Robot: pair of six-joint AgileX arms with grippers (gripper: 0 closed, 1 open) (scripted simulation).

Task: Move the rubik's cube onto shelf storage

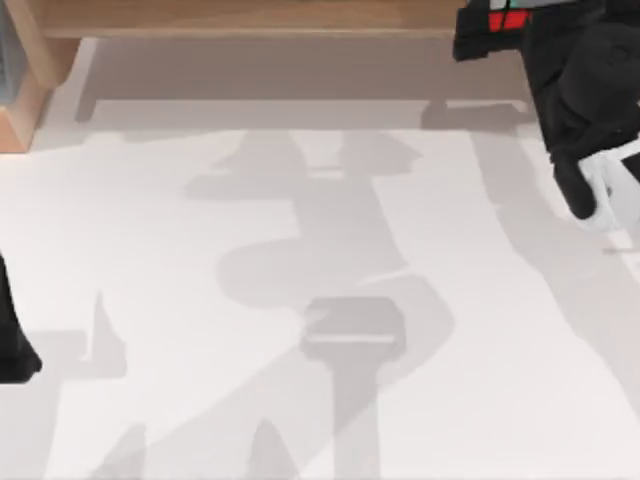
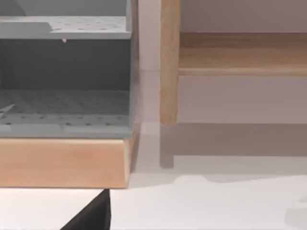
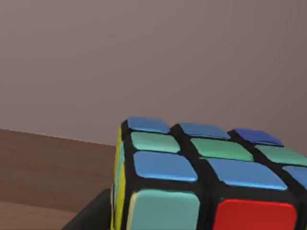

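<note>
From above, your right arm [image 1: 585, 110] reached over the table's far right corner, up against the shelf [image 1: 250, 18] that ran along the far edge. Red tiles of the cube [image 1: 508, 20] peeked out beside the arm's black body, right at the shelf board. I couldn't tell from here how the right gripper's fingers stood. Your left arm [image 1: 12, 335] sat parked at the table's [image 1: 300, 400] left edge.

In the left wrist view, the shelf board [image 2: 240, 52] and its upright post [image 2: 169, 62] stood beside a grey perforated rack [image 2: 64, 96] on a wooden base. Only one black fingertip of that gripper was in sight, at the bottom edge, so their state I can't give you.

In the right wrist view, the cube [image 3: 201, 177] sat close under the camera, with the brown shelf wood [image 3: 43, 167] behind it and a plain wall above. It looked held, though only one finger was visible, so clamped or resting I can't say. Its tiles were blue, green, pale teal and one red on the near face, yellow down one side, all split by black lines.

To finish well, you'd want the cube fully over the board and level before letting go, then lift straight away so it doesn't drag.
</note>
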